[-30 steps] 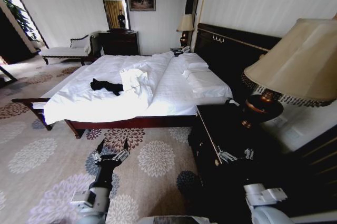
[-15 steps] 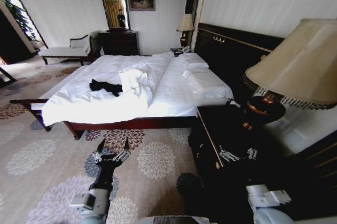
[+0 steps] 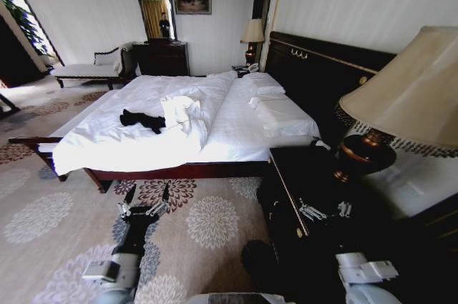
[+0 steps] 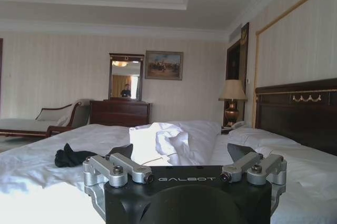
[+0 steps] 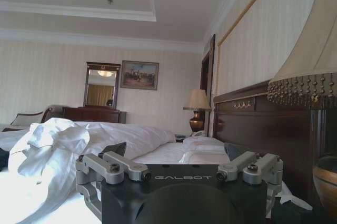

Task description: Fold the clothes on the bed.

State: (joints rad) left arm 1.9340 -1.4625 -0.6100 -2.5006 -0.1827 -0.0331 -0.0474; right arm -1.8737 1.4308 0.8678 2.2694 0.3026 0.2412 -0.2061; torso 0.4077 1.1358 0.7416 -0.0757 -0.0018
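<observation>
One black tee (image 3: pixel 142 119), crumpled, on bed (image 3: pixel 236 129)

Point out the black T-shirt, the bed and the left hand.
black T-shirt (image 3: pixel 142 119), head view, middle of the crumpled fabric.
bed (image 3: pixel 236 129), head view, bare white sheet.
left hand (image 3: pixel 145 198), head view, between its fingertips.

A black, soft-fabric garment (image 3: pixel 142 119) lies crumpled in a low, uneven heap on the large white-sheeted bed with a dark wooden frame (image 3: pixel 236 124), unfolded, its shape stretched sideways. It sits toward the bed's foot end, at about 9 o'clock from a bunched mound of white bedding just beside it. In the left wrist view the garment (image 4: pixel 73 156) rests on the sheet as a small dark lump.
</observation>
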